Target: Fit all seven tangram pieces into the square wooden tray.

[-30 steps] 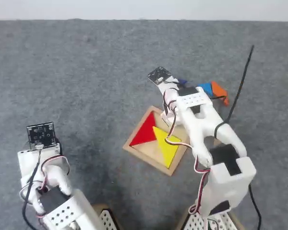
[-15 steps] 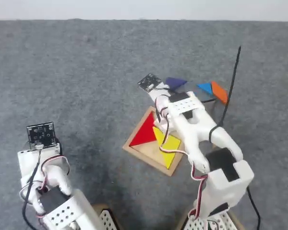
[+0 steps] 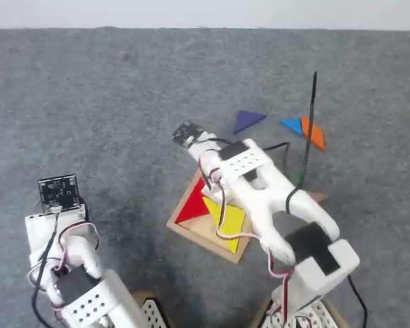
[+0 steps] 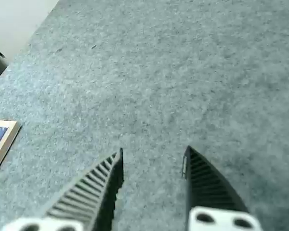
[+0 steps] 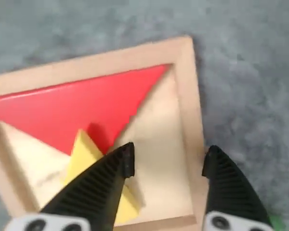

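The square wooden tray (image 3: 185,232) lies mid-table with a red triangle (image 3: 193,208) and a yellow triangle (image 3: 231,220) in it. My right arm (image 3: 249,179) stretches over the tray. In the right wrist view my right gripper (image 5: 169,149) is open just above the tray's bare wood (image 5: 159,144), beside the red triangle (image 5: 82,103) and the yellow triangle (image 5: 85,153), holding nothing. Purple (image 3: 248,119) and blue (image 3: 292,125) triangles and an orange (image 3: 315,134) parallelogram lie on the carpet beyond the tray. My left gripper (image 4: 153,154) is open over bare carpet.
My left arm (image 3: 61,232) stands at the front left, far from the tray. A thin black cable (image 3: 307,130) rises by the right arm. A sliver of a green piece (image 3: 297,179) shows beside that arm. A wood-framed object (image 4: 2,139) sits at the left wrist view's edge.
My right arm has swung left and nearer, from over the loose pieces to over the tray, uncovering the purple triangle. The tray has shifted a little left and forward. The left arm is still.
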`<state>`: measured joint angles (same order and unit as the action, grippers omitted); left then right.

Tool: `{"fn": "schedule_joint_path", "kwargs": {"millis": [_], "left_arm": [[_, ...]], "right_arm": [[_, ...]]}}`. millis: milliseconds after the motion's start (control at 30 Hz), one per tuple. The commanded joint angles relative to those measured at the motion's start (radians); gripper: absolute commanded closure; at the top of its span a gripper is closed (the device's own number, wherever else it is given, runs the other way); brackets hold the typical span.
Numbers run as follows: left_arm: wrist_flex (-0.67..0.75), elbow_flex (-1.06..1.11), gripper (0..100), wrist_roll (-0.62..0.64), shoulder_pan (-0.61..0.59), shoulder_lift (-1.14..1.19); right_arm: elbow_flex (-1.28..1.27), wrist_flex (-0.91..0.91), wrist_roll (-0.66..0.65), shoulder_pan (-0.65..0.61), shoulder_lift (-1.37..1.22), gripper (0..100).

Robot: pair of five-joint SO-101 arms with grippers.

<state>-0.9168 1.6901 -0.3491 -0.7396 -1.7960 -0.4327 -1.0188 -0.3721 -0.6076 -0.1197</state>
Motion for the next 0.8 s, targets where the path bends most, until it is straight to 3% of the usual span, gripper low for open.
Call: {"fn": "schedule_joint_path", "kwargs": {"millis": [0,500,767], "left_arm": [[0.021,-0.008,80,0.009,-0.003,-0.014],[0.02,-0.008,80,0.009,-0.003,-0.014],[0.017,-0.008,80,0.009,-0.003,-0.014]], "right_arm": [[-0.017,-0.016,0.025,-0.058,0.117,76.0],[-0.13,-0.012,0.04,-0.124,0.219,76.0],[-0.127,-0.015,0.037,-0.016,0.36,76.0]]}}
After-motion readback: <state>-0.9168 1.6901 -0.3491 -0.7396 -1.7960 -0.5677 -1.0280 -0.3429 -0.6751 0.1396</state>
